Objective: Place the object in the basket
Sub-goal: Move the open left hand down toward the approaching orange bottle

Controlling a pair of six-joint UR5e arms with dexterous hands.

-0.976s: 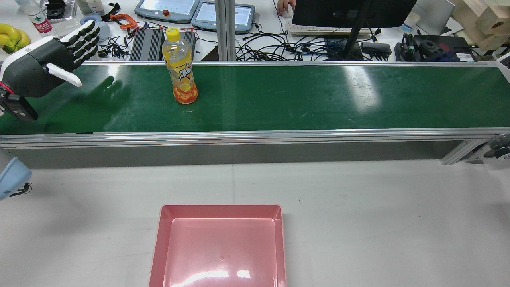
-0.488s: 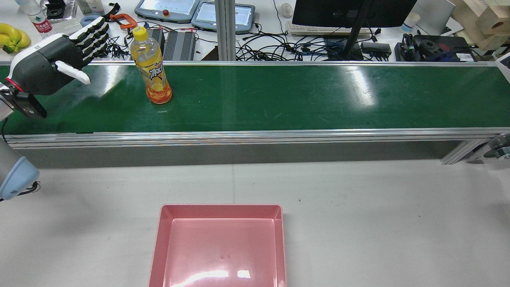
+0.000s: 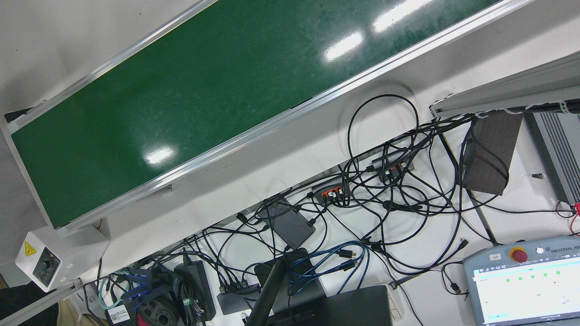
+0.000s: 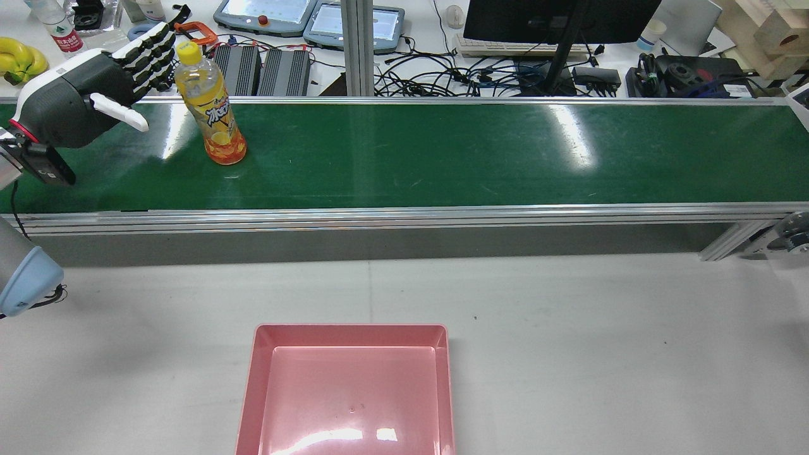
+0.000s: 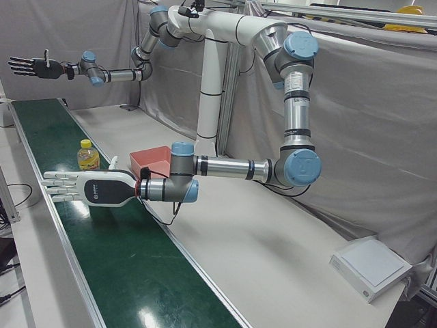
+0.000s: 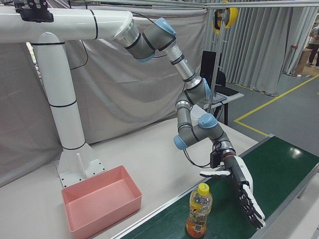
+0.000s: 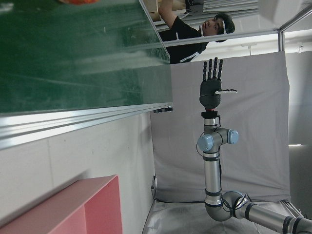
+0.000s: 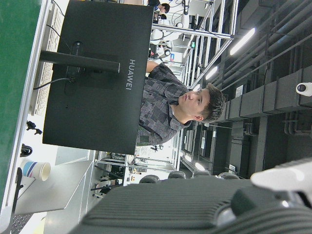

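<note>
Orange drink bottle [image 4: 208, 107] upright on the green conveyor belt [image 4: 442, 151], long axis vertical, just beside the left hand [image 4: 82, 104] and toward the belt's middle. Left hand empty, fingers spread, palm facing the bottle; right hand [image 5: 31, 66] raised well apart, also spread. Pink basket [image 4: 346, 335] empty on the table [image 4: 600, 354].

Rear view: the bottle [image 4: 210, 104] stands upright on the conveyor belt [image 4: 442, 151], near its left end. The left robot hand [image 4: 85, 101] hovers over the belt just left of the bottle, apart from it. The basket [image 4: 347, 392] sits on the tabletop [image 4: 600, 354], nearer than the belt.
</note>
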